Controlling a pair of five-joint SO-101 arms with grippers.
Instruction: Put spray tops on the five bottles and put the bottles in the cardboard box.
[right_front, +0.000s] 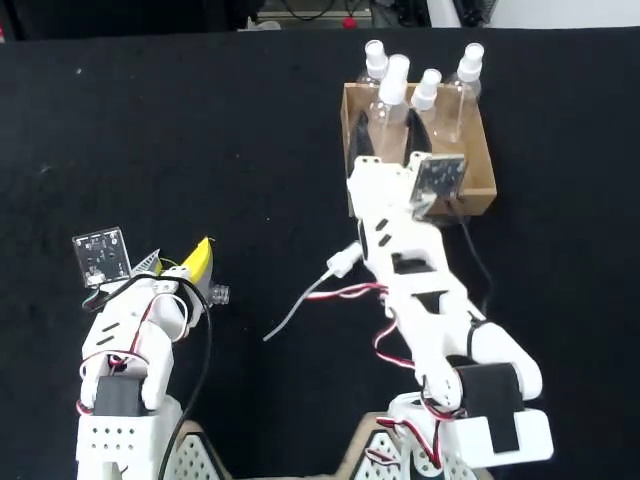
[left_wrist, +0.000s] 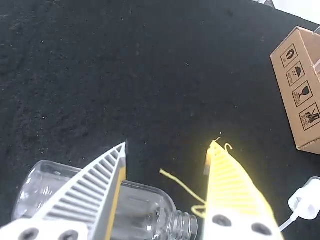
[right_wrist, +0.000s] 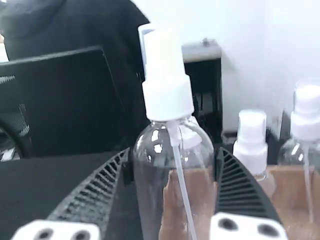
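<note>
The cardboard box (right_front: 486, 170) at the far right of the table holds three clear bottles with white spray tops (right_front: 427, 90). My right gripper (right_front: 390, 148) is at the box's near side, shut on another capped bottle (right_wrist: 170, 165) that stands upright between its fingers. At the near left, my left gripper (left_wrist: 168, 147) is open over an uncapped clear bottle (left_wrist: 150, 210) lying on the table, its threaded neck (right_front: 218, 293) poking out to the right. A loose spray top (right_front: 342, 262) with its tube lies on the table between the arms.
The table is covered in black cloth (right_front: 200, 130). Red and white cables (right_front: 350, 292) run along the right arm near the loose spray top. Behind the table's far edge stand dark furniture and a white wall (right_wrist: 280, 45).
</note>
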